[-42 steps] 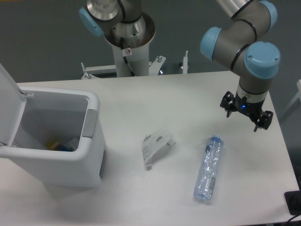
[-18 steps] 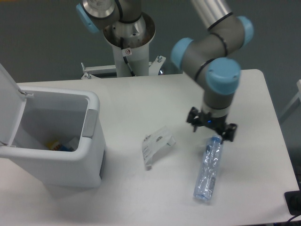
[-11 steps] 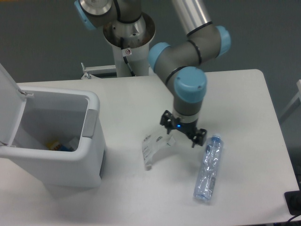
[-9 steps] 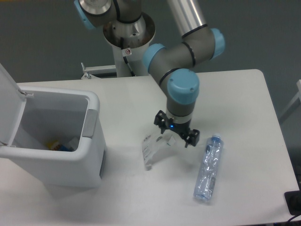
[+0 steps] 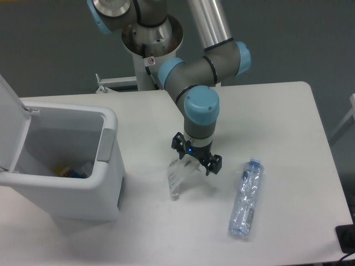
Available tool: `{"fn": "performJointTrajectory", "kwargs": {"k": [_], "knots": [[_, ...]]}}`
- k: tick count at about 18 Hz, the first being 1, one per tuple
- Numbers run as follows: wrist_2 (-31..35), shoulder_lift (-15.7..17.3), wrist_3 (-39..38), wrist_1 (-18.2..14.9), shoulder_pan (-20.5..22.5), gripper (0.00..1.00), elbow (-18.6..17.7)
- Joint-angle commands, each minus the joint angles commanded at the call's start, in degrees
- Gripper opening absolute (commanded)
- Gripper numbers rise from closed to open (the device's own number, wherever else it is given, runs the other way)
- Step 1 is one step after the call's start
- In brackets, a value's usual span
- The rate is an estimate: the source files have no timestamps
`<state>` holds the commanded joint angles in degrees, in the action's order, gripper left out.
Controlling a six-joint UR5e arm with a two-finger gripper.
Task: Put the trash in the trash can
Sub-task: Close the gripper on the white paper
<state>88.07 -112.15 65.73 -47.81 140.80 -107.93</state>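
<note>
Gripper: the black two-finger gripper (image 5: pixel 196 157) is held pointing straight down over the upper end of the wrapper, its jaws spread and nothing pinched between them; the placement is judged to be a line-up for a pick from above.
Wrapper: the small creased white paper wrapper with dark print (image 5: pixel 178 177) is seen flat on the table, partly covered by the gripper; its thin, crumpled sheet is judged light and easily bent.
Bottle: the clear plastic bottle with a blue cap (image 5: pixel 246 198) is laid on its side to the right of the wrapper, well apart from the gripper; its crinkled round body is judged likely to roll if nudged.
Trash can: the large white rectangular plastic bin with rounded corners (image 5: pixel 66 197) is set at the left of the table, its hinged lid raised so the opening is left free for a drop.
Table: the matte white tabletop (image 5: pixel 277 111) is seen smooth and bare-looking.
</note>
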Motion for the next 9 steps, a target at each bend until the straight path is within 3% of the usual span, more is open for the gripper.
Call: {"fn": "performJointTrajectory", "kwargs": {"k": [1, 2, 9], "knots": [[-0.09, 0.09, 0.01, -0.09, 0.09, 0.23, -0.09], [0.17, 0.26, -0.34, -0.18, 0.09, 0.00, -0.09], [-0.09, 0.88, -0.60, -2.19, 1.14, 0.00, 2.10]]}}
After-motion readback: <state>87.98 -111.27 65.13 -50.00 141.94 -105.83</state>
